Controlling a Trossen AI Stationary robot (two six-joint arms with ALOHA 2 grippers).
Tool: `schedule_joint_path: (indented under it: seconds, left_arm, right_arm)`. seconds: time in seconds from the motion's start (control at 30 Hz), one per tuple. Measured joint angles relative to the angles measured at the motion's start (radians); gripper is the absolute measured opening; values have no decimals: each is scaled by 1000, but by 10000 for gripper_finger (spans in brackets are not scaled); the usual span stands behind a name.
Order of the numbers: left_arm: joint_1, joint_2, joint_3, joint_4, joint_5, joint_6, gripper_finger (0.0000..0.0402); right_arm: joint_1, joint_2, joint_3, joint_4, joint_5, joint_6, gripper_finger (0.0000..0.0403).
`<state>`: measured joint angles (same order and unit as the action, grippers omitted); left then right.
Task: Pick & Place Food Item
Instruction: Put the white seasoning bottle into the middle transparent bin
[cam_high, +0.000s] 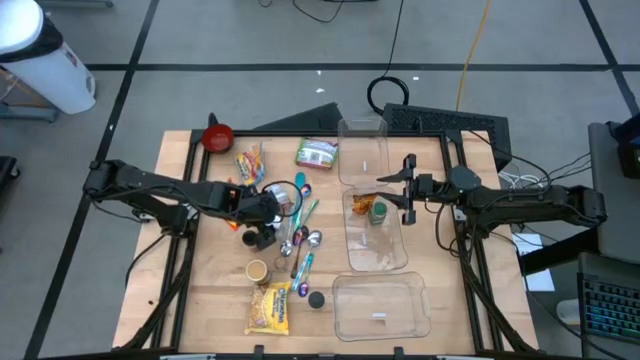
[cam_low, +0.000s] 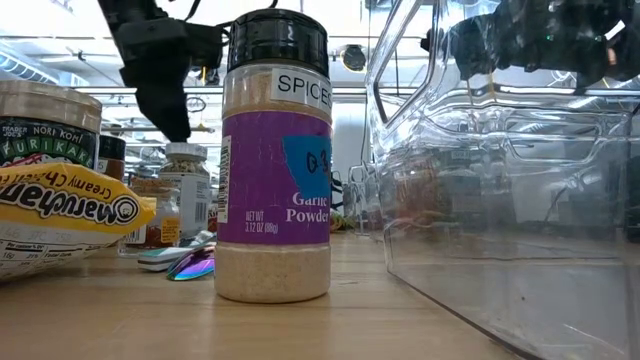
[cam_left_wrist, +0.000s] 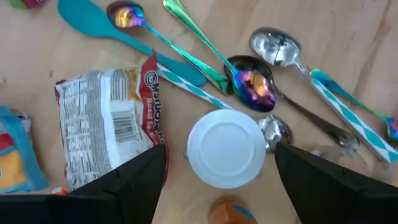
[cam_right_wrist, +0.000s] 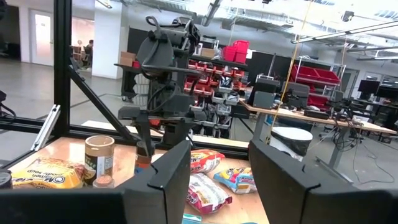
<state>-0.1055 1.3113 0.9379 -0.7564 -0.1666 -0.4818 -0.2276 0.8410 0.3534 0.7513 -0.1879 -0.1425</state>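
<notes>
Wooden table (cam_high: 210, 300), seen from above, with both arms reaching inward from its sides. Three clear plastic containers stand in a column right of centre: the nearest (cam_high: 380, 306), the middle one (cam_high: 378, 240), which holds some food at its far end, and the farthest (cam_high: 362, 150). The left arm extends over the cutlery cluster, its left gripper (cam_left_wrist: 221, 171) poised directly above a white-lidded jar (cam_left_wrist: 226, 148); the fingers (cam_left_wrist: 134, 180) stand wide apart on either side of the lid, nothing between them gripped. The right arm is raised over the far end of the middle container; the right gripper (cam_right_wrist: 219, 168) has its fingers partly parted, and whether anything is held cannot be told. Yellow noodle packet (cam_high: 269, 307) near the front edge; a second noodle packet (cam_left_wrist: 112, 127) lies just beside the jar. Garlic powder shaker (cam_low: 274, 155) stands upright close to the low camera. Teal spatula (cam_left_wrist: 124, 31) and several spoons, one iridescent (cam_left_wrist: 252, 84), one silver (cam_left_wrist: 277, 48), lie fanned around the jar. Red bowl (cam_high: 217, 136) at the far left corner.
</notes>
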Motion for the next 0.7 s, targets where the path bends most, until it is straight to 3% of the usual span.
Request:
schedule_joint_path:
  seconds: [0.43, 0.7]
  left_arm:
    - [-6, 104, 0, 10, -17, 81, 293]
    - [-7, 124, 0, 71, -18, 181, 242]
  right_arm:
    - [0, 0, 0, -1, -1, 0, 155]
    - [0, 0, 0, -2, -1, 0, 155]
